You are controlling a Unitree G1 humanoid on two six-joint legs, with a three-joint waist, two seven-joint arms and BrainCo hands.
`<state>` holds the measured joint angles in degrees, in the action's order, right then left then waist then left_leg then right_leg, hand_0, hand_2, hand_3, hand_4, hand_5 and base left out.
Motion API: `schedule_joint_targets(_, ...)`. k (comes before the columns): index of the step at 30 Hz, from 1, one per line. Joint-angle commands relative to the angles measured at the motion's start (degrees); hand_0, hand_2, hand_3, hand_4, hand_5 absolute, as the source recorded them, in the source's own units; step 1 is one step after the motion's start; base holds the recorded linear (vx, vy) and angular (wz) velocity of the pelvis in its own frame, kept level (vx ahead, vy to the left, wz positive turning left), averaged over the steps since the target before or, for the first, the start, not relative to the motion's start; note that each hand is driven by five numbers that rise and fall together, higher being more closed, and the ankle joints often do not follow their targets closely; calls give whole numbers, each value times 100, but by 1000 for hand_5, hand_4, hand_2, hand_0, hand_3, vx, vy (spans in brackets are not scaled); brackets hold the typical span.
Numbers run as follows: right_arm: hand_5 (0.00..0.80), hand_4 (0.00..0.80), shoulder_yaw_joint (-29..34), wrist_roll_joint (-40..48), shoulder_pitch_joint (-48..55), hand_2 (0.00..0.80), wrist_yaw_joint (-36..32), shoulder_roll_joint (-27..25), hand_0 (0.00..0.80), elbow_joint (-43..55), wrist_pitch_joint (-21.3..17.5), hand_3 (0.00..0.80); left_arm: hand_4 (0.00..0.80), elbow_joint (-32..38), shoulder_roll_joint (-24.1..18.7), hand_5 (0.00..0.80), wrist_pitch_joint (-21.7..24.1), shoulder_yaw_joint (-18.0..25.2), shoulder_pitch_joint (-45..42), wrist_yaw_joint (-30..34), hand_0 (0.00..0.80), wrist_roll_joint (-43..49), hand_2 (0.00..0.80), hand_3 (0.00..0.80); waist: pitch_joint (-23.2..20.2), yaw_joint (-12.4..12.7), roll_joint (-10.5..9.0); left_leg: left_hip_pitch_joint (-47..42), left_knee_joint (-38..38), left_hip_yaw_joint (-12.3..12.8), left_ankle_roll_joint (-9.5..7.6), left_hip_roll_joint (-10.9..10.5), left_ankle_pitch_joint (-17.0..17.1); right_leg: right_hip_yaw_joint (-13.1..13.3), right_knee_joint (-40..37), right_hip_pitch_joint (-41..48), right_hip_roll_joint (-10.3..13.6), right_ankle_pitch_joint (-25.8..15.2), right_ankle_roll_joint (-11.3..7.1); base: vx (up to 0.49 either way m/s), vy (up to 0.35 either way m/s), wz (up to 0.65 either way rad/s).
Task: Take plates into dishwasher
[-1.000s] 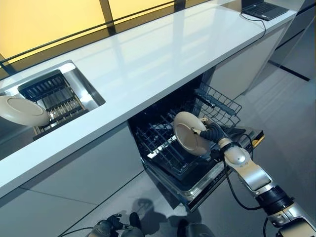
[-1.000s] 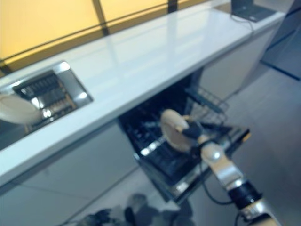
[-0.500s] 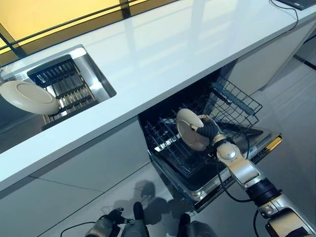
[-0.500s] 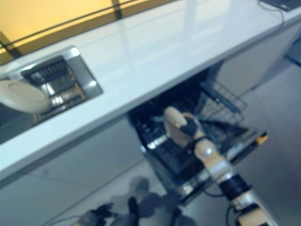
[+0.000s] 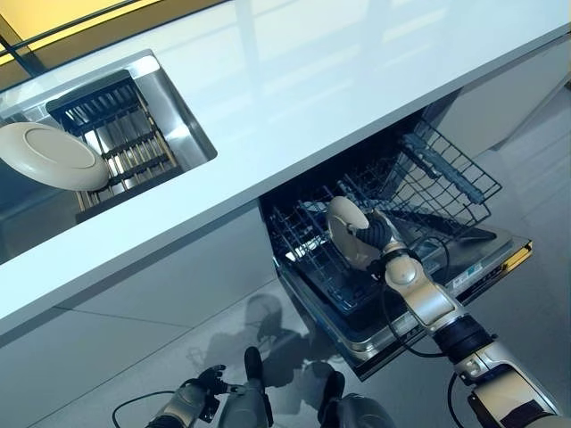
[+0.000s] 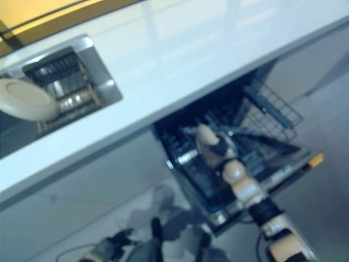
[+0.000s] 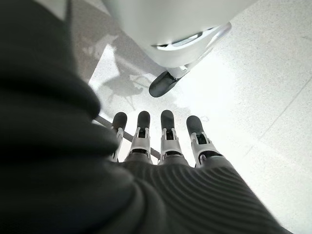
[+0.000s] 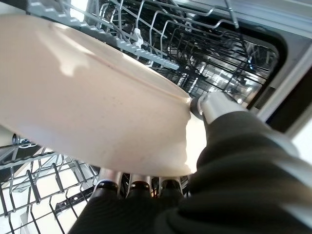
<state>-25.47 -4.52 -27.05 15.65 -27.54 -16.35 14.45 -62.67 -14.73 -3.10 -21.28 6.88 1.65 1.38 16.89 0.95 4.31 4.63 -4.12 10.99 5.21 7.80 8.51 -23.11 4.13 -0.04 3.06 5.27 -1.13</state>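
My right hand (image 5: 379,237) is shut on a cream plate (image 5: 346,230), held on edge over the pulled-out lower rack (image 5: 312,245) of the open dishwasher. In the right wrist view the plate (image 8: 92,107) is pinched between thumb and fingers (image 8: 131,187), just above the rack's wire tines (image 8: 161,29). A second cream plate (image 5: 49,156) leans in the sink rack (image 5: 116,152) at the far left. My left hand (image 5: 189,403) hangs low near the floor; in the left wrist view its fingers (image 7: 165,134) are straight and empty.
The white countertop (image 5: 294,89) overhangs the dishwasher. The wire basket's raised side (image 5: 446,174) stands to the right of my hand, and the lowered door (image 5: 464,267) juts out over the grey floor.
The camera has shifted. My right hand has lowered the plate closer to the lower rack and turned it more edge-on. The left hand stays low.
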Motion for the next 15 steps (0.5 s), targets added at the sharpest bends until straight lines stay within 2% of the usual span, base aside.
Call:
schedule_joint_targets(1, 800, 800, -142, -331, -676, 800, 325, 311, 800, -30, -346, 800, 0, 5, -172, 0, 6, -78, 193, -39, 0, -51, 0, 0, 211, 69, -385, 243, -88, 61, -395, -743, -798, 139, -558, 210, -124, 139, 99, 29, 37, 4)
schedule_joint_targets(7, 800, 800, -347, -625, -736, 800, 457, 486, 800, -294, -242, 800, 0, 21, -133, 0, 20, -146, 256, -70, 0, -116, 0, 0, 273, 109, -336, 280, -88, 12, -412, -768, -806, 120, -513, 148, -100, 143, 84, 2, 3, 1)
schedule_joint_targets(15, 800, 800, -624, -766, -670, 800, 313, 646, 800, -651, -210, 800, 0, 41, -112, 0, 48, -197, 315, -65, 0, -127, 0, 0, 353, 165, -275, 348, -88, -63, -415, -793, -789, 49, -462, 76, -62, 156, 80, 1, 5, 1)
